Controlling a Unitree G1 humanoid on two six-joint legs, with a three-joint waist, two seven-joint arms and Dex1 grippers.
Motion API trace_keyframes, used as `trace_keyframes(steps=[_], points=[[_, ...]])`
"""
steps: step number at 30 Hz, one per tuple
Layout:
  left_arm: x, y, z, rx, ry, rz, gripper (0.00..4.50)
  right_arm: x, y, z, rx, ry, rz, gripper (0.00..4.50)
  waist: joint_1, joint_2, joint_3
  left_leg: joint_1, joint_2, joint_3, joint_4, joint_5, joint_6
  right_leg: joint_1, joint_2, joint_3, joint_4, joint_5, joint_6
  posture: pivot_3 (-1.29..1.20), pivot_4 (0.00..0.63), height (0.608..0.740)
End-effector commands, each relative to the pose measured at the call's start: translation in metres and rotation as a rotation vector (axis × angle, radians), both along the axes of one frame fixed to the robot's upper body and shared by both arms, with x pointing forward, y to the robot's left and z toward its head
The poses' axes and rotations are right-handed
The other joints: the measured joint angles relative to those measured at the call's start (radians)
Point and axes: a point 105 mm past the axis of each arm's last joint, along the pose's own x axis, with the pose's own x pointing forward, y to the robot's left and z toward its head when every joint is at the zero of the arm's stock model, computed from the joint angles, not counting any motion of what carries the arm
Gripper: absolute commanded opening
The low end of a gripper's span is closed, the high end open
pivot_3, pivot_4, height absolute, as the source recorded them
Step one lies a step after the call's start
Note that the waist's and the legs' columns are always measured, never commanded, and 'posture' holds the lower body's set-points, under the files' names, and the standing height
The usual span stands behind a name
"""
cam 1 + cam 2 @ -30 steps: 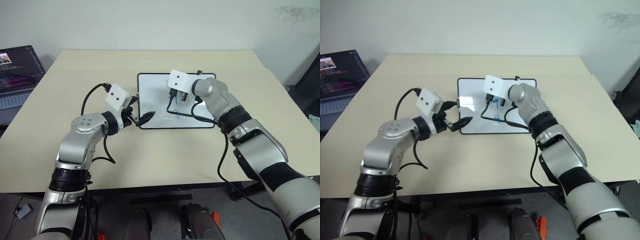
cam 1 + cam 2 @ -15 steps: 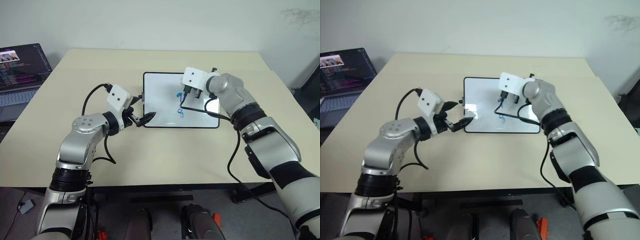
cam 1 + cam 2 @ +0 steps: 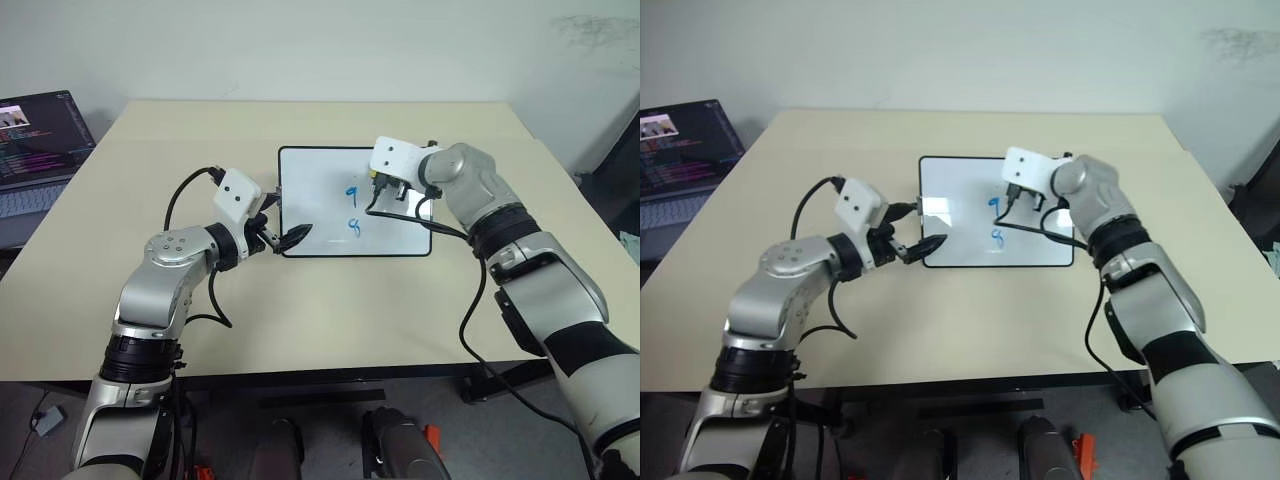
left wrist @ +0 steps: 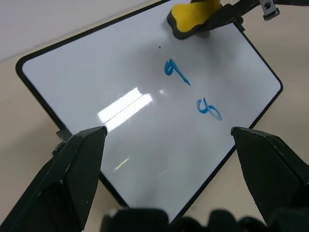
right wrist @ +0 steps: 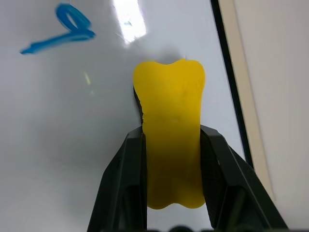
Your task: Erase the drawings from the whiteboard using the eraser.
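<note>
I count two blue drawings (image 3: 352,208) on the whiteboard (image 3: 310,170), one above the other near the board's middle. The board lies flat on the table (image 3: 330,310), a laptop (image 3: 35,140) well off to its left. My right gripper (image 5: 171,140) has its jaws clamped on the yellow eraser (image 5: 170,145), squeezing its waist, and it sits on the board just right of the upper mark. The left gripper (image 3: 285,238) has its fingers spread at the board's lower left corner, not touching it. For a clean wipe, I'd keep the eraser's face flat and pressed down, sweep left across the upper mark, then take the lower one.
</note>
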Motion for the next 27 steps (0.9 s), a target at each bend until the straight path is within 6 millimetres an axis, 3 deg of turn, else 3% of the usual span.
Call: trace_keyframes(steps=[1,22,27], points=[[-0.004,-0.003,0.017,0.004,-0.069,-0.019,4.50,-0.001,0.015,0.003,0.002,-0.011,0.018,1.09,-0.005,0.000,0.000,0.000,0.000,0.000,0.000,0.000,0.000,0.000,0.000,0.000,0.000,0.000,0.000,0.00,0.150,0.740],[-0.006,-0.004,0.014,-0.004,-0.065,-0.010,4.50,-0.004,0.077,0.031,0.088,-0.130,0.084,1.09,-0.021,0.000,0.000,0.000,0.000,0.000,-0.006,0.000,0.000,-0.002,0.000,0.000,-0.001,0.000,0.000,0.00,0.150,0.740],[-0.006,-0.004,0.014,-0.003,-0.065,-0.010,4.50,-0.005,0.081,0.030,0.100,-0.127,0.094,1.09,-0.021,0.000,0.000,-0.001,0.000,-0.001,-0.008,0.000,0.000,-0.003,0.000,0.000,-0.002,0.000,0.000,0.00,0.150,0.740]])
